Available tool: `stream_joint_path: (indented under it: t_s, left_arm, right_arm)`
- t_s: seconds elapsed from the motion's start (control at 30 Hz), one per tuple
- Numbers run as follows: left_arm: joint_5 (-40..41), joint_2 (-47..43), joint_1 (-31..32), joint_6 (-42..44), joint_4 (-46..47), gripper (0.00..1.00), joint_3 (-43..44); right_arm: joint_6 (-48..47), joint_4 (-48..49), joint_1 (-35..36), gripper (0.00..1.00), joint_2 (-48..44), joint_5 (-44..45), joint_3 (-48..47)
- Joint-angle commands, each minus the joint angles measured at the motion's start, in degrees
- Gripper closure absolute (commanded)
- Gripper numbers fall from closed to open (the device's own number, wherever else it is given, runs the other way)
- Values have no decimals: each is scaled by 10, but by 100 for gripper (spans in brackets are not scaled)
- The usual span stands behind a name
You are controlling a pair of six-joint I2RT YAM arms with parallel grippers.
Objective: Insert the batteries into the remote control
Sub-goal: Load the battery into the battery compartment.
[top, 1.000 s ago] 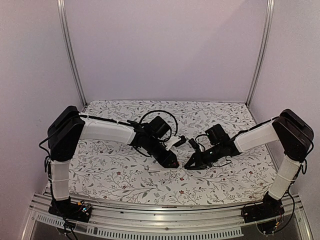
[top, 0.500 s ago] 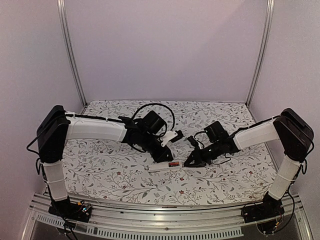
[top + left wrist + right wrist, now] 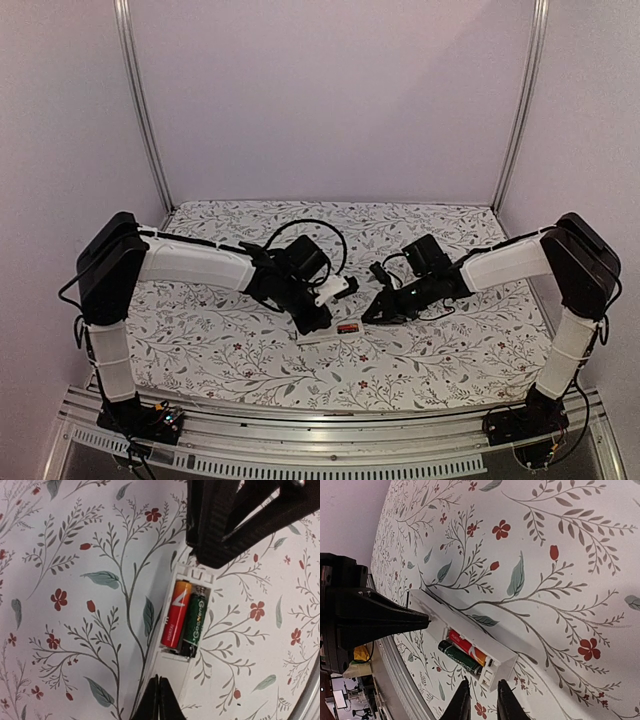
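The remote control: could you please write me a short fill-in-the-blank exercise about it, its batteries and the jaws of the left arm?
1. The open compartment of the remote control holds ___ batteries.
2. The plastic body of the remote control is ___ in colour.
3. One battery is dark green; the other battery is mostly ___.
4. On the left arm, the jaws are ___.

Missing words: two; white; red; shut
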State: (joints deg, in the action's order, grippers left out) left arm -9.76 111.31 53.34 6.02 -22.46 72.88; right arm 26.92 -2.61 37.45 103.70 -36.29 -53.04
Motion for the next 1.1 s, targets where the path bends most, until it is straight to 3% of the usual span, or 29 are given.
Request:
stream_joint_path:
  t_s: [0.0, 1.07]
  left_arm:
    - [6, 19, 6, 13, -17, 99, 20]
    - [-23, 69, 29, 36, -61, 100, 81]
  right_arm:
    - [-7, -5, 2, 81, 21, 9, -9]
    - [12, 22, 4, 86, 29, -16, 5]
